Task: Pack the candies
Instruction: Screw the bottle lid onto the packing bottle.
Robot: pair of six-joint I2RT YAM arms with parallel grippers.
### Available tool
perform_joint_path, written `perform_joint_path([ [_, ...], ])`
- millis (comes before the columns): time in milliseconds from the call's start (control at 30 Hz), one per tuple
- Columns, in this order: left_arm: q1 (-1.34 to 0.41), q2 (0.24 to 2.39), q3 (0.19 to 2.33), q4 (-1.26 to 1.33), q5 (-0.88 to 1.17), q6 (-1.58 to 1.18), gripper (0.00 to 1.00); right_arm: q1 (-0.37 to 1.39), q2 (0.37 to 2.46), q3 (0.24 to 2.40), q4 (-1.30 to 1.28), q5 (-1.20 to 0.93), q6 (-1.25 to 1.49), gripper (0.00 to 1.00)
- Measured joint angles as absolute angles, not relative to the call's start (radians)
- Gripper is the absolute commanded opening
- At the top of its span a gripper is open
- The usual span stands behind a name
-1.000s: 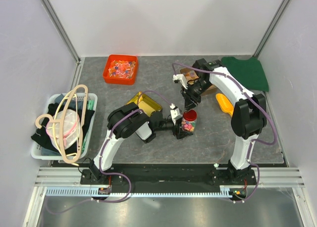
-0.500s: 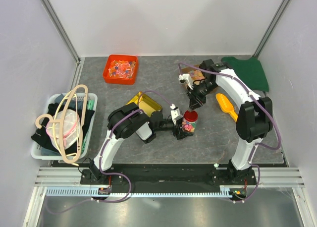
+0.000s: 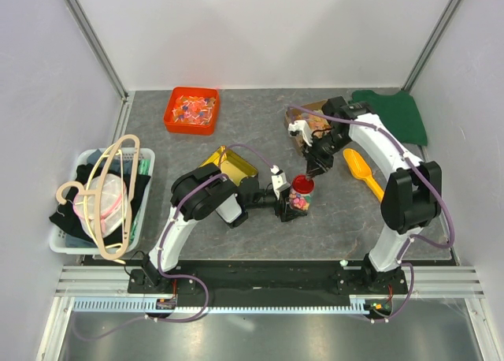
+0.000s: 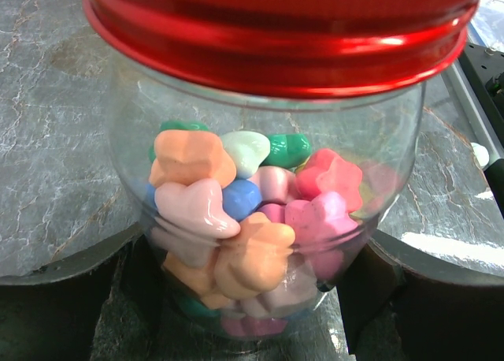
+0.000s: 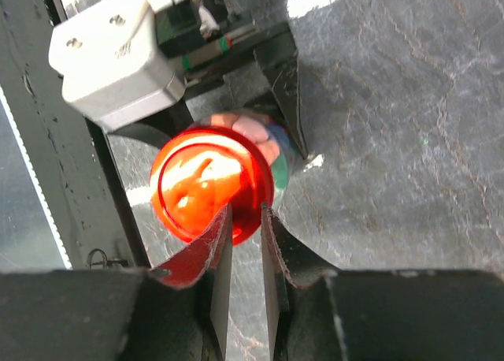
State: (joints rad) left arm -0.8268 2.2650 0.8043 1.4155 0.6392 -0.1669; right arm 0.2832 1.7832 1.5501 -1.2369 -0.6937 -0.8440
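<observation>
Two white arms w/ black joints, purple cables, black grippers, wrist cams.

Glossy candies (image 4: 236,219) fill a clear smooth jar (image 4: 134,140) with shiny red metal lid (image 4: 276,38)

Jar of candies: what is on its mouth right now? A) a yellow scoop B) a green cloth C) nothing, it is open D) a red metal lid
D: a red lid caps the jar, candies visible below through the glass.
</observation>
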Motion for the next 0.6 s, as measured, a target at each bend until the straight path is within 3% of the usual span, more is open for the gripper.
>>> perform_joint_path([
  [367, -0.826, 2.265, 0.804, 1.415, 0.642, -0.167, 0.02, 0.278, 1.690, 1.464, -1.288, -0.661, -0.845, 0.27],
  [600, -0.826, 2.265, 0.804, 1.415, 0.638, -0.168, 0.02, 0.284, 1.686, 1.468, -1.325, -0.654, -0.833, 0.41],
])
